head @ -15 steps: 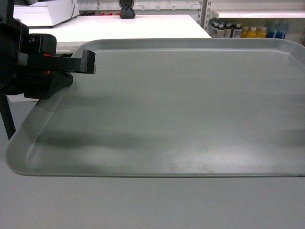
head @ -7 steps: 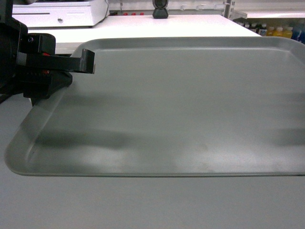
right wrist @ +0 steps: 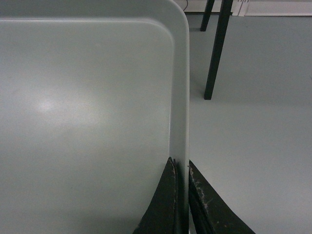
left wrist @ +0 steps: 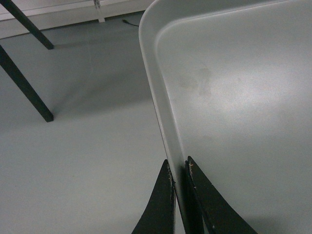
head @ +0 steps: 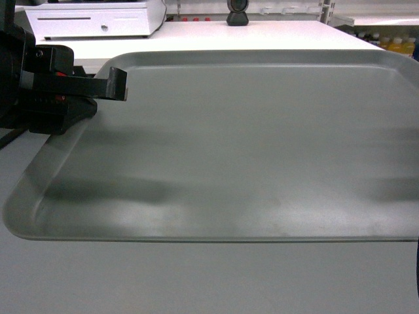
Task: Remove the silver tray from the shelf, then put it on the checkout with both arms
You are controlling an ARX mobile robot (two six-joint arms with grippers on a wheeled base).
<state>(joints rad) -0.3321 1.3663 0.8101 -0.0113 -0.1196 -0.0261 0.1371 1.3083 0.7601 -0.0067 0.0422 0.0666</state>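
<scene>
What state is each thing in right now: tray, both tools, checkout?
silver tray: held level over the floor, empty, off the shelf.
left tool: shut on the tray's left rim.
right tool: shut on the tray's right rim.
checkout: ahead, beyond the tray, tray not yet on it.

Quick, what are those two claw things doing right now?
Left gripper: closed on the silver tray's left rim.
Right gripper: closed on its right rim.

— What colours do we see?
— A plain matte grey silver tray (head: 262, 144), unpatterned, and a black left gripper (head: 118, 85) with a red spot.
— And around it?
— A white checkout (head: 262, 36), a black scanner (head: 237, 12), a pale grey floor (left wrist: 87, 146).
</scene>
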